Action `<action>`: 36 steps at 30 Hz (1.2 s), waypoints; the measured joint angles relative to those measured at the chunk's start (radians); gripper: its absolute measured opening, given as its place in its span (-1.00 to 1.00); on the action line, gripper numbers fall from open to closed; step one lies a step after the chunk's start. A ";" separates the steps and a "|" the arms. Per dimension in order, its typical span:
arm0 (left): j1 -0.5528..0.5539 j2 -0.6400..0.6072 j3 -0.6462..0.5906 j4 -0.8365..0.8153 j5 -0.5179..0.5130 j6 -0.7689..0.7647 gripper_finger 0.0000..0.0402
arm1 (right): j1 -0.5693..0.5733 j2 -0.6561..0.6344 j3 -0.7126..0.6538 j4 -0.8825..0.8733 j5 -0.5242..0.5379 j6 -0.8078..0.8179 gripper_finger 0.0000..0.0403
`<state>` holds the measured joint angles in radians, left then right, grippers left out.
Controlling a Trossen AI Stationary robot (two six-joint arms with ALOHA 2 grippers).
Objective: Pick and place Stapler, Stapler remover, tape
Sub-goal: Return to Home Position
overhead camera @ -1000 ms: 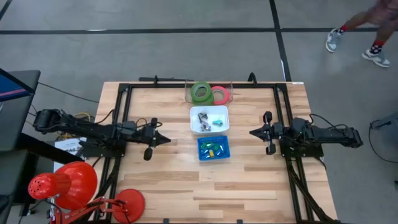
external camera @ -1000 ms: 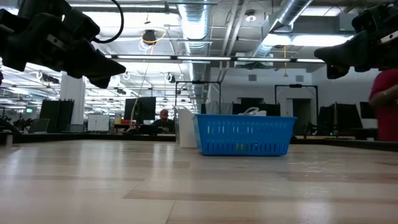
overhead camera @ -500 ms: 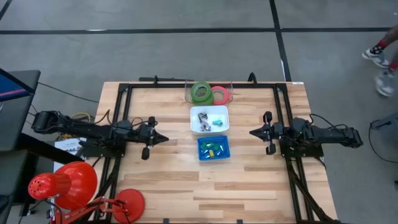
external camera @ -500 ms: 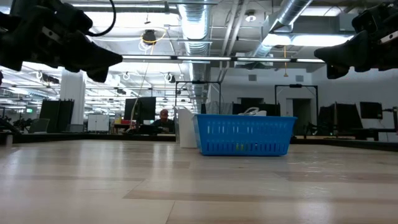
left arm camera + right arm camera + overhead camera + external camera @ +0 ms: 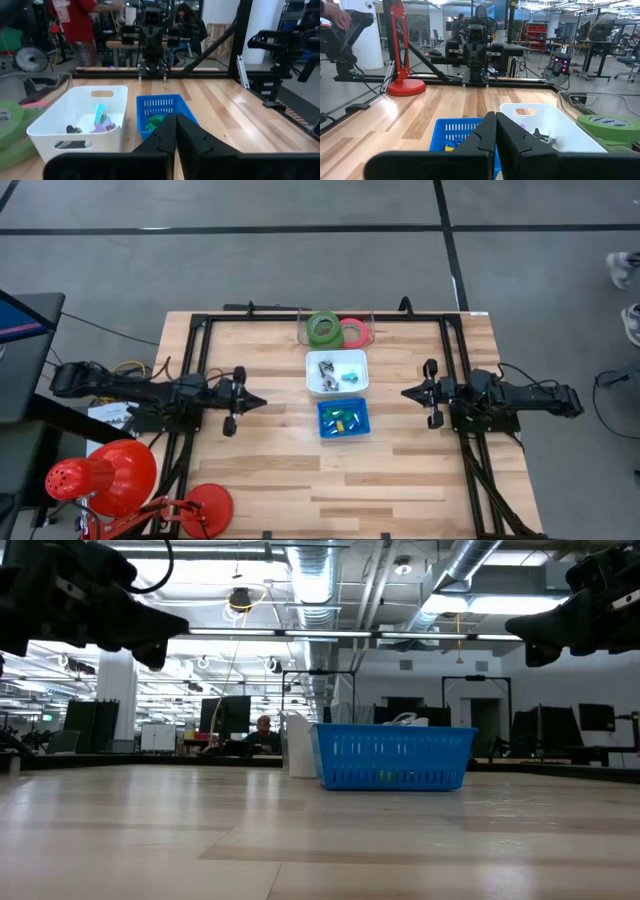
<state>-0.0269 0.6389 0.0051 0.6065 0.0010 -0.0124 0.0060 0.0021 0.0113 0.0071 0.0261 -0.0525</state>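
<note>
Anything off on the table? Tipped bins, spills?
Nothing stands out. The transparent bin with the tape, white bin and blue bin stand upright in a line. The left hand and right hand are shut, empty, either side of them.

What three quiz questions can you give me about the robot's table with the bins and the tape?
1. True or false: the pink-red tape lies beside the green tape in the clear bin.
2. The white bin stands between the clear bin and: A) a yellow cup B) the blue basket C) a brown box.
3. Fill in: the left claw and the right claw are both empty and ____.
Key: 1 true; 2 B; 3 shut.
</note>
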 joint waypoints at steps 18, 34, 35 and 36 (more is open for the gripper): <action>0.000 -0.269 0.000 -0.255 0.001 -0.004 -0.98 | 0.000 0.000 0.000 0.000 0.000 0.000 -1.00; 0.000 -0.449 0.000 -0.432 0.003 -0.004 -0.98 | 0.000 0.000 0.000 0.000 0.000 0.000 -1.00; 0.000 -0.457 0.000 -0.439 0.003 -0.004 -0.98 | 0.000 0.000 0.000 0.000 0.000 0.000 -1.00; 0.000 -0.465 0.000 -0.445 0.004 -0.004 -0.98 | 0.000 0.000 0.000 0.000 0.000 0.000 -1.00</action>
<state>-0.0269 0.1740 0.0055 0.1613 0.0045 -0.0168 0.0063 0.0021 0.0116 0.0071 0.0261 -0.0521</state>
